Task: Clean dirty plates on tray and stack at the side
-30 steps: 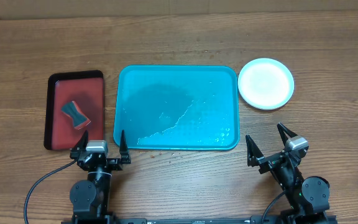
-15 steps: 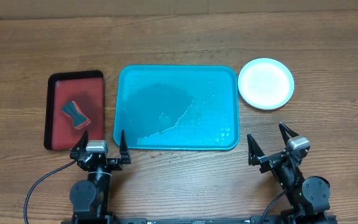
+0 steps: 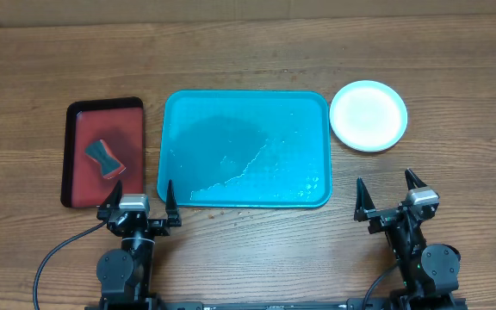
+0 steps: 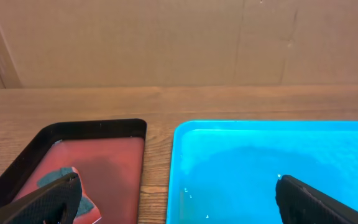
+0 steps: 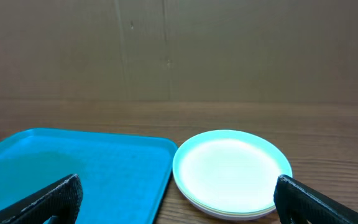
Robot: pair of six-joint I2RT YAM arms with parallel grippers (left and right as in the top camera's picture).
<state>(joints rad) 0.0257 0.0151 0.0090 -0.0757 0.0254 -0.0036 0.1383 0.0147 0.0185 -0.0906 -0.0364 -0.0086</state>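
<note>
Plates [image 3: 368, 115] sit stacked on the table [image 3: 248, 52] just right of the blue tray [image 3: 231, 108], which holds only water streaks [image 3: 239, 168]. We judge cleaning and stacking done, with no further grasp needed. Our left gripper [image 3: 141, 186] and right gripper [image 3: 384, 181] stand spread and empty; the red tray [image 3: 124, 120] holds the sponge [image 3: 102, 158].

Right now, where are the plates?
In the overhead view the plates sit stacked on the table at the right, just right of the tray and ahead of the right gripper.
</note>
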